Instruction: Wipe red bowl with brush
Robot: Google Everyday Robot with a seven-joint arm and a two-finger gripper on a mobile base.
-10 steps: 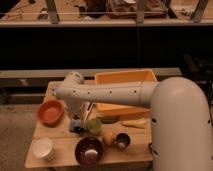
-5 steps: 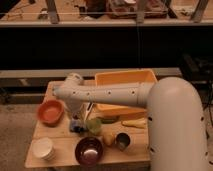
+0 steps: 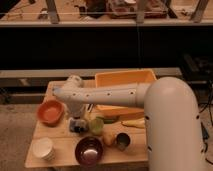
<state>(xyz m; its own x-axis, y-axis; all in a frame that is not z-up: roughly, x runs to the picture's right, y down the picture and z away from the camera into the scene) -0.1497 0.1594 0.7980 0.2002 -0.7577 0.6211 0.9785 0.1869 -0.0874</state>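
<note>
Wooden table (image 3: pixel 60 146) holds the red bowl (image 3: pixel 50 111) just beside the tool (image 3: pixel 78 116), whose opening cannot be told.

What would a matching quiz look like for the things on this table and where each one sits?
Things:
1 red bowl
2 white cup stack
3 maroon bowl
4 tool

Places:
A near left corner of the table
B down by the blue-grey block
C left side, farther back than the cups
D near edge, middle

Pairs: 1-C, 2-A, 3-D, 4-B
</note>
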